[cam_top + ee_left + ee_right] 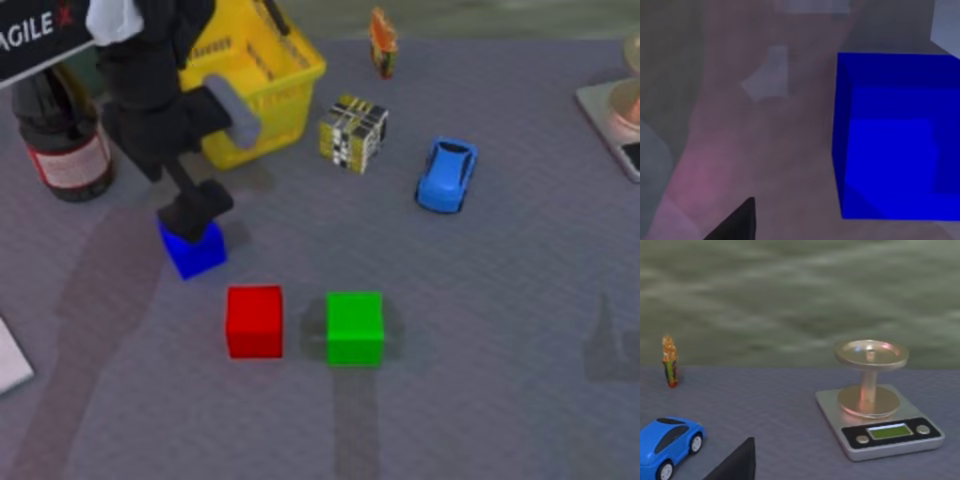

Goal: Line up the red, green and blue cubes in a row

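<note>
The blue cube (194, 251) sits turned at an angle on the table, left of and a little behind the red cube (254, 320). To the right of the red one, with a small gap, rests the green cube (355, 327). My left gripper (196, 212) hangs open directly over the blue cube's back edge. In the left wrist view the blue cube (895, 140) fills one side, apart from the one dark fingertip (742, 220) that shows. My right arm is parked outside the top view; one of its fingertips (742, 460) shows over bare table.
Behind the cubes stand a yellow basket (268, 70), a patterned puzzle cube (353, 132) and a light blue toy car (447, 175). A dark bottle (60, 135) is at the far left, a kitchen scale (880, 425) at the right edge, and a small orange packet (383, 42) at the back.
</note>
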Tool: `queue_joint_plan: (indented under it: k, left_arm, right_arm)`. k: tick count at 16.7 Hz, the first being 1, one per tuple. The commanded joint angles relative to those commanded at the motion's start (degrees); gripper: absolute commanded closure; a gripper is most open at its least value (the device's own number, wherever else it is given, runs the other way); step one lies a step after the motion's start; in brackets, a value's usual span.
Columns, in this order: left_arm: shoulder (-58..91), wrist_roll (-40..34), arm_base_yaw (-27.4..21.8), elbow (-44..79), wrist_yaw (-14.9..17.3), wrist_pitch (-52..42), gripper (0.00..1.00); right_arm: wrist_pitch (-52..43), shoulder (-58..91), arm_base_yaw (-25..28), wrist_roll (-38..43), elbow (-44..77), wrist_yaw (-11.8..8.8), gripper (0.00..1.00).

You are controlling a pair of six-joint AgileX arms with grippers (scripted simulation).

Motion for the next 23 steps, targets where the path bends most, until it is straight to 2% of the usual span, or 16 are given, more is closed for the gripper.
queue_joint_plan:
  k: [6, 11, 23]
  left_arm:
    - [3.6, 0.0, 0.0, -8.5, 0.0, 12.5, 0.00]
    - [3.9, 0.0, 0.0, -9.1, 0.0, 13.3, 0.00]
    - [3.9, 0.0, 0.0, -9.1, 0.0, 13.3, 0.90]
  right_arm:
    - [0.0, 0.0, 0.0, 0.0, 0.0, 0.0, 0.00]
    - [0.0, 0.0, 0.0, 0.0, 0.0, 0.0, 0.00]
    - [0.0, 0.0, 0.0, 0.0, 0.0, 0.0, 0.00]
